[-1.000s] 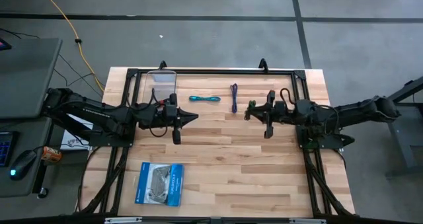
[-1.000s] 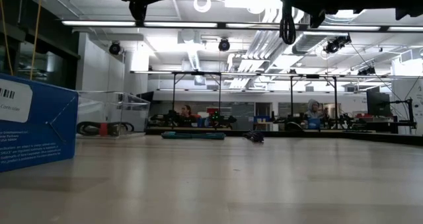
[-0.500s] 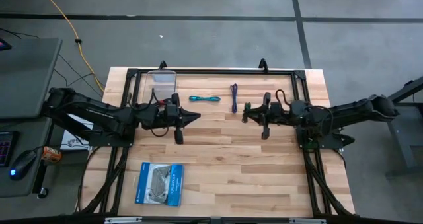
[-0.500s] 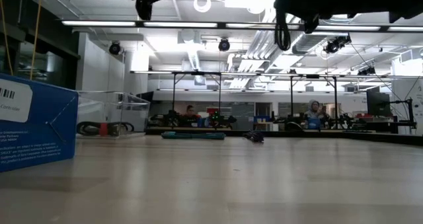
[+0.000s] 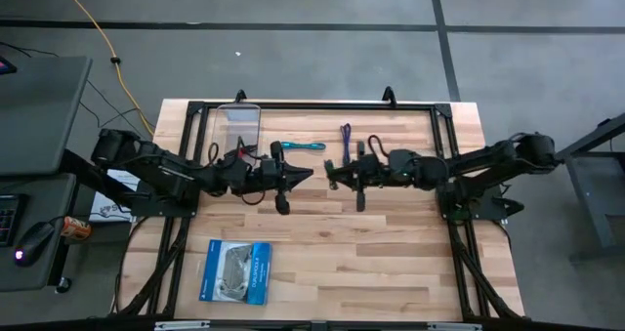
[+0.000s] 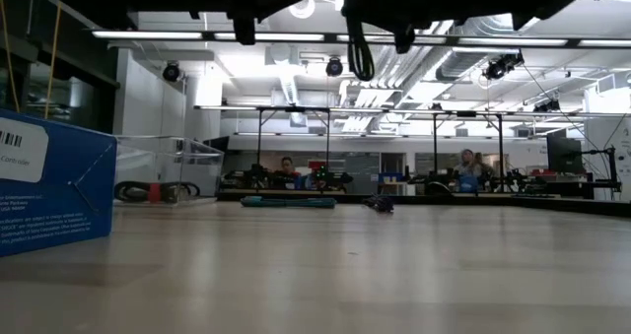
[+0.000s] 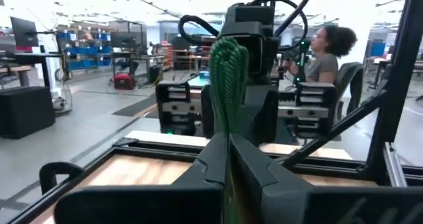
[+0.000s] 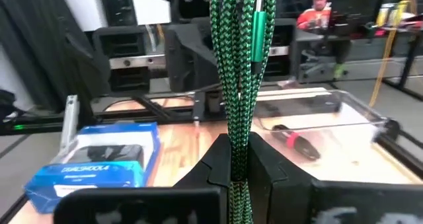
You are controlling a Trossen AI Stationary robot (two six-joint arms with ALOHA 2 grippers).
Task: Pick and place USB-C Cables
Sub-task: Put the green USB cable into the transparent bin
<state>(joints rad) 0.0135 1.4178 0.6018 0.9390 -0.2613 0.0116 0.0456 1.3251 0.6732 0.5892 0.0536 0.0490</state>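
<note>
My right gripper (image 5: 330,172) is shut on the green braided cable bundle (image 8: 236,65), held above the table's middle. My left gripper (image 5: 309,172) is shut and faces it, tips (image 7: 228,139) just before the bundle. I cannot tell whether they touch it. The teal cable (image 5: 303,146) and the purple cable (image 5: 346,143) lie flat on the table toward its far edge. They also show in the low view: the teal cable (image 6: 288,202) and the purple cable (image 6: 379,204). My right gripper pinches the green bundle between its two fingers, several strands together, at the stretch beside the fingertips (image 8: 236,128). The fingers come level from the table's right and cross the bundle. The bundle stands up above the fingertips and hangs down below them, its green plug (image 8: 259,26) near the free end, clear of the table.
A clear container (image 5: 239,122) stands at the far left of the table, with a red-black thing (image 8: 297,142) inside it. A blue-and-white packet (image 5: 236,270) lies near the front left. A black frame (image 5: 322,104) runs along the table's edges.
My right gripper has carried the green bundle toward the table's left, and my left gripper has gone toward the right. The two now face each other closely over the table's middle. The teal and purple cables have stayed put.
</note>
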